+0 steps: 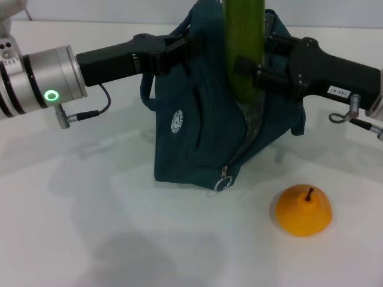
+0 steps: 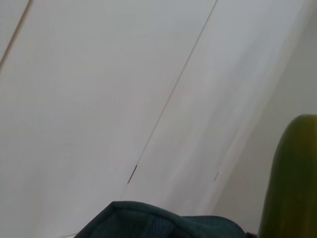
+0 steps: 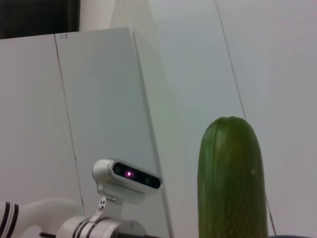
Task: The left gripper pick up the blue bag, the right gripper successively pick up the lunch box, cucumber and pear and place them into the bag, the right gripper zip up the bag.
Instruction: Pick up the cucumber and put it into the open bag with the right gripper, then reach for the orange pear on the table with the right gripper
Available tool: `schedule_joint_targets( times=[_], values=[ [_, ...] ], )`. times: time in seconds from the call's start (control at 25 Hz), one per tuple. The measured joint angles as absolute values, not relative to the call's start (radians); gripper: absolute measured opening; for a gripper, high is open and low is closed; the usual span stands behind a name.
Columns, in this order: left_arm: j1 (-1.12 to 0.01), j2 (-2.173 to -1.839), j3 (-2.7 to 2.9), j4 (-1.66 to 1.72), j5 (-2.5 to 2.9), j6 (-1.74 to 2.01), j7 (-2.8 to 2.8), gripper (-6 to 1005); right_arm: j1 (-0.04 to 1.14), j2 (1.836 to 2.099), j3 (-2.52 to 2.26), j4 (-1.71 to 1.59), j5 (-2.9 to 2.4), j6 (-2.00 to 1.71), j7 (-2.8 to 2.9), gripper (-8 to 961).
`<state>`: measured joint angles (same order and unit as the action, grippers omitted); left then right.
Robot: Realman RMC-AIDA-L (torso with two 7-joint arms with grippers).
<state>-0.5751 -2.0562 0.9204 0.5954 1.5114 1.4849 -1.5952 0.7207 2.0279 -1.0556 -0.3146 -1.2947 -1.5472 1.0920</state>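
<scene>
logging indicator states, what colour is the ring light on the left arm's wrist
Green, clearest in the head view.

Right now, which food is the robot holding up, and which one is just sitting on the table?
The cucumber is held upright over the blue bag by the right gripper. The pear sits alone on the table, beside the bag.

A white table (image 1: 90, 239) bears the blue bag (image 1: 191, 149) and the pear (image 1: 303, 210)
</scene>
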Motion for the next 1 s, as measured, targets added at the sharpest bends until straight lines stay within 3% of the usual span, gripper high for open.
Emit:
schedule_joint_targets(
  times=[0.12,0.32,0.64,0.76,0.88,1.0],
  values=[
    [-0.575,-2.058,0.921,0.595,1.512,1.482,-1.587,39,0.721,2.028,-1.079,-0.315,-1.295,-1.522,1.078,553],
    [-0.577,-2.06,0.924,0.595,1.512,1.471,-1.586,39,0.718,2.026,-1.08,-0.32,-1.289,-1.495,1.077,793],
    [-0.569,-2.058,0.921,0.598,1.513,1.471,-1.586,39,0.52,2.009,-1.078,-0.537,-1.219,-1.549,1.078,862],
    [-0.564,-2.055,0.92,0.595,1.508,1.471,-1.586,39,0.449,1.984,-1.082,-0.607,-1.246,-1.606,1.083,859],
    [-0.563,-2.055,0.92,0.595,1.506,1.471,-1.586,39,0.405,1.937,-1.078,-0.616,-1.307,-1.67,1.09,857],
    [-0.563,-2.057,0.92,0.593,1.51,1.471,-1.578,39,0.38,1.906,-1.078,-0.596,-1.355,-1.695,1.093,843]
  ],
)
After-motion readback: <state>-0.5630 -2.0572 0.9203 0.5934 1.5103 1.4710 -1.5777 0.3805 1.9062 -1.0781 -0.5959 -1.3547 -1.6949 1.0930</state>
